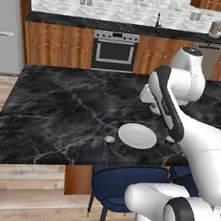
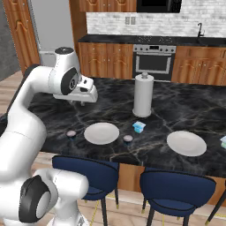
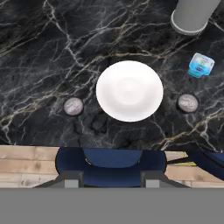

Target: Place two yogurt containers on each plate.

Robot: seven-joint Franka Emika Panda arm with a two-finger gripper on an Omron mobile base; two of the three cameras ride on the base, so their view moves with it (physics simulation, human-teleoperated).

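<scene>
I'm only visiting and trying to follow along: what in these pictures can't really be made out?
- Right plate: in the left base view the robot's arm hides it.
- Light blue cup: cut off by the right base view's edge.
- Dark cups: lid print too small to read.
- Paper-towel roll: top cut off in the hand view.
- Gripper: whether its fingers are open.

We are in a home kitchen: a steel oven (image 1: 114,51) sits among wooden cabinets (image 1: 57,43) on the far wall, under a pale brick backsplash (image 1: 64,1). Near us, a black marble island (image 1: 67,110) has blue stools (image 2: 174,187) tucked beneath.
</scene>
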